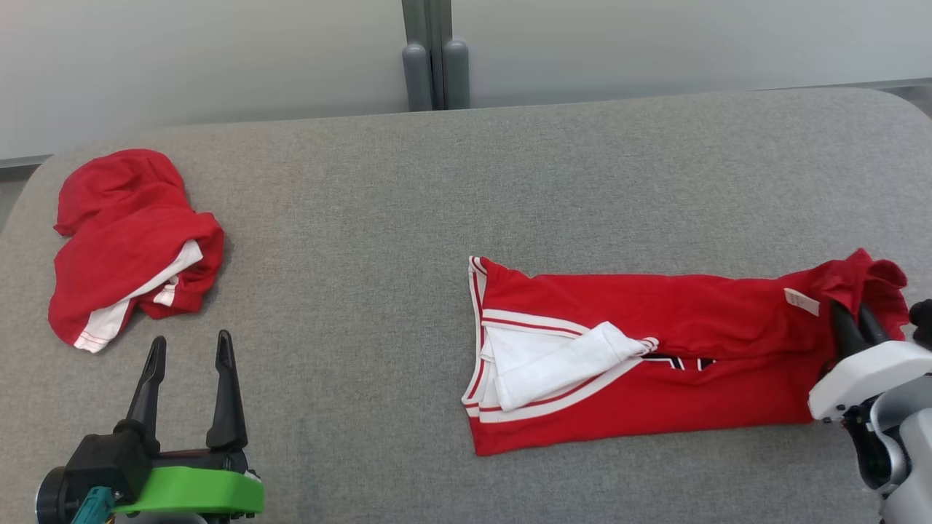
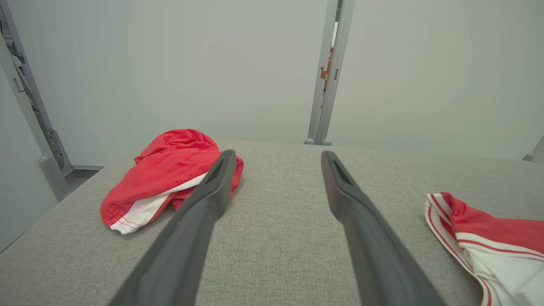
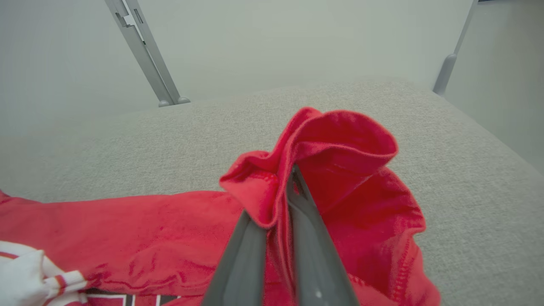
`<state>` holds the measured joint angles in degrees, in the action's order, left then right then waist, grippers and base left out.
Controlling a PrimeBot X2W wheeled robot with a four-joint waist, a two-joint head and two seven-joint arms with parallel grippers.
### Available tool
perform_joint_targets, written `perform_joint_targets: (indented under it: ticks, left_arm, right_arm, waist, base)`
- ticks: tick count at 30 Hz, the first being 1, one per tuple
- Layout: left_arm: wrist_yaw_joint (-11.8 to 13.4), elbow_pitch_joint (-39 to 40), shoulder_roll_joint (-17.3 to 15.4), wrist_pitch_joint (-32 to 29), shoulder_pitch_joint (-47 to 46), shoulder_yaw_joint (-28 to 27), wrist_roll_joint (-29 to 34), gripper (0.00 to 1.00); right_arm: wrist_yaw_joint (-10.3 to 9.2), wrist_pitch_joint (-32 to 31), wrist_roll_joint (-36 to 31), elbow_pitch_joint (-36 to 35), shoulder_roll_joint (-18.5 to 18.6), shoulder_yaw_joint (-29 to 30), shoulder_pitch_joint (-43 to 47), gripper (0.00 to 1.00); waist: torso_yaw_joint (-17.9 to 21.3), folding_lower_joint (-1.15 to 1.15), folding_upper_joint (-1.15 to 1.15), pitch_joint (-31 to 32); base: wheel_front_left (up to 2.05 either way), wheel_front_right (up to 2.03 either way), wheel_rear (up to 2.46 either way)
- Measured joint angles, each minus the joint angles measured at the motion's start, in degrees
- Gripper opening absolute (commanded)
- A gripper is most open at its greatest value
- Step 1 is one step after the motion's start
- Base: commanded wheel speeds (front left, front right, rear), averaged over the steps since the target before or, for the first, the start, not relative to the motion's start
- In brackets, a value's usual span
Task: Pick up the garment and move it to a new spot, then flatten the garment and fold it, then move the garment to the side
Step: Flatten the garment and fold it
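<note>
As the right gripper [image 3: 293, 172] clamps its jaws on the garment [image 1: 655, 342] near the bench's [image 1: 510, 182] right edge, a leftward fold probably follows; the left gripper [image 1: 189, 346] has its jaws apart.

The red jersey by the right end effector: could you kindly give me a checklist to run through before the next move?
1. Right end effector shut on the bunched right end of the jersey: ok.
2. How many cloth layers are pinched: cannot tell.
3. Left end effector open, holding nothing, apart from both garments: ok.
4. Jersey lying flat: not ok; the gripped end is rumpled and a white flap lies turned over.
5. Crumpled red garment apart from the jersey, at the left of the table: ok.
</note>
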<state>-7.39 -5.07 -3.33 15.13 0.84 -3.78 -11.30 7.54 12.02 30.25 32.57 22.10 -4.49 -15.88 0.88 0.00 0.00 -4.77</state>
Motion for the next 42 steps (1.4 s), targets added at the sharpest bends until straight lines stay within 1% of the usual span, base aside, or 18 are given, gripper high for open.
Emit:
perform_joint_targets:
  ticks: [4, 11, 17, 24, 33, 34, 35, 39, 42]
  left_arm:
    - [0.0, 0.0, 0.1, 0.0, 0.1, 0.0, 0.0, 1.0]
    - [0.0, -0.4, 0.2, 0.0, 0.3, 0.2, 0.0, 1.0]
    - [0.0, -0.7, 0.2, 0.0, 0.1, 0.7, -0.1, 1.0]
    - [0.0, -1.5, 0.3, 0.0, -0.6, 1.6, -0.3, 1.0]
    - [0.0, -2.2, 0.3, 0.0, -1.4, 2.3, -0.5, 1.0]
    - [0.0, -2.4, 0.3, 0.0, -1.5, 2.4, -0.5, 1.0]
    - [0.0, -2.5, 0.3, 0.0, -1.6, 2.5, -0.6, 1.0]
    - [0.0, -2.9, 0.3, 0.0, -1.8, 2.6, -0.7, 1.0]
    - [0.0, -3.1, 0.3, 0.0, -1.7, 2.5, -0.7, 1.0]
  right_arm:
    - [0.0, -1.1, -0.8, -5.2, -2.7, -2.2, 1.3, 0.0]
    - [-0.01, -4.0, -2.6, -13.2, -6.3, -6.6, 2.7, 0.0]
    - [-0.01, -6.6, -3.5, -17.2, -9.6, -11.2, 2.7, 0.0]
    - [-0.01, -7.4, -4.3, -16.6, -13.4, -15.8, 1.0, 0.0]
    - [-0.01, -6.9, -4.4, -10.4, -17.0, -19.8, -2.8, 0.0]
    - [-0.02, -6.9, -4.4, -9.4, -17.2, -20.2, -3.0, 0.42]
    - [-0.02, -6.8, -4.1, -8.7, -17.2, -20.6, -3.2, 1.0]
    - [-0.02, -4.4, -3.5, -7.7, -17.5, -21.7, -3.9, 1.0]
    - [-0.01, -2.1, -3.0, -8.5, -16.5, -22.0, -4.4, 1.0]
  waist:
    - [-0.2, 0.0, 0.0, 0.2]
    - [-0.9, 0.0, 0.0, 0.1]
    - [-2.0, 0.0, 0.0, -0.4]
    - [-3.9, 0.0, 0.0, -1.1]
    - [-6.1, 0.0, 0.0, -1.9]
    - [-6.3, 0.0, 0.0, -2.0]
    - [-6.5, 0.0, 0.0, -2.1]
    - [-6.6, 0.0, 0.0, -2.0]
    - [-6.2, 0.0, 0.0, -1.6]
  base:
    - [0.0, 0.0, 0.0]
    - [0.0, 0.0, 0.0]
    - [0.0, 0.0, 0.0]
    - [0.0, 0.0, 0.0]
    - [0.0, 0.0, 0.0]
    - [0.0, 0.0, 0.0]
    - [0.0, 0.0, 0.0]
    - [0.0, 0.0, 0.0]
    - [0.0, 0.0, 0.0]
